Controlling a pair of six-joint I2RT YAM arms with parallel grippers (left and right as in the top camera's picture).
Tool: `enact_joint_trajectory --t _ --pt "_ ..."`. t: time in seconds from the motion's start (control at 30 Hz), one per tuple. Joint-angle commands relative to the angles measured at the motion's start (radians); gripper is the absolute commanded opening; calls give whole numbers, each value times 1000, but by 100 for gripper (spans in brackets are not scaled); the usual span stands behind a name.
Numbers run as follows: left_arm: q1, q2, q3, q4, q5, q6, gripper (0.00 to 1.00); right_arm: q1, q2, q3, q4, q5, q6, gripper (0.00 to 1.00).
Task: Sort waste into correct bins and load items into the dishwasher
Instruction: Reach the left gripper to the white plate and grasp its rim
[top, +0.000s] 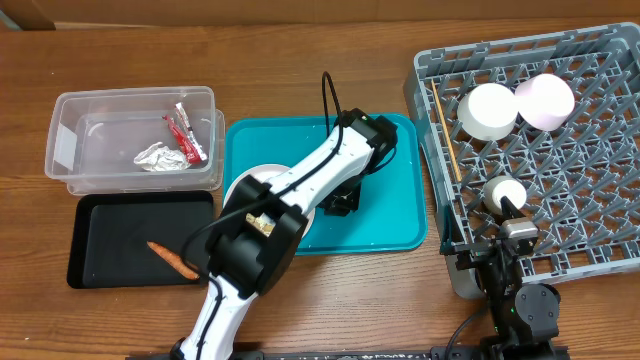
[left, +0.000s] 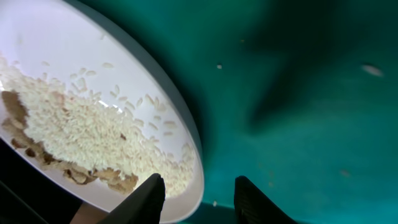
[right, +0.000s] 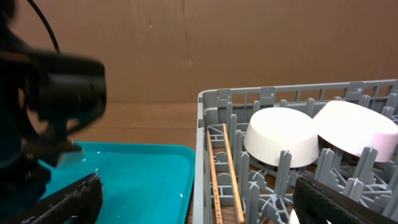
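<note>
Nearest us, in the left wrist view, the rim of the white plate (left: 134, 46) runs between the two fingers (left: 151, 196) of the left hand (left: 199, 180). One finger is over the plate's inside and the other over the teal tray (left: 298, 93). They stand apart, and we see a gap outside the rim, so nothing is clamped. White rice (left: 93, 127) is spread on the plate, with brown nut scraps (left: 68, 171) along its lower side.

From overhead, the plate sits at the teal tray's left end, and the tray's right half is open floor. To the left, the clear tub (top: 70, 150) holds the red wrapper (top: 186, 135) and the silver wrapper (top: 158, 156). The red wrapper's print is too small for us to read. The black tray (top: 110, 225), just in front of the tub, holds the carrot (top: 172, 259).

Open tabletop (top: 300, 60) runs along the far side. The grey rack (top: 600, 240) stands just beside the teal tray's right edge. A white bowl and a light pink bowl sit toward its far side, and the chopsticks (top: 447, 135) lie along its left wall. The right hand (right: 196, 186) has its fingers spread wide, one on the teal tray's side and the other on the rack's.
</note>
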Motion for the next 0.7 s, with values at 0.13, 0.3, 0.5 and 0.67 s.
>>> enact_joint_trajectory --t 0.13,0.3,0.5,0.67 --pt "8 80 -14 0 -17 -13 33 -3 -11 -10 6 -4 4 100" --pt "8 90 -14 6 -25 -13 4 -3 -11 -10 6 -4 4 100" --pt "8 85 -8 4 -43 -10 4 -3 -11 -10 6 -4 4 100" --pt "7 15 25 -19 -43 -17 4 -3 -11 -10 6 -4 4 100"
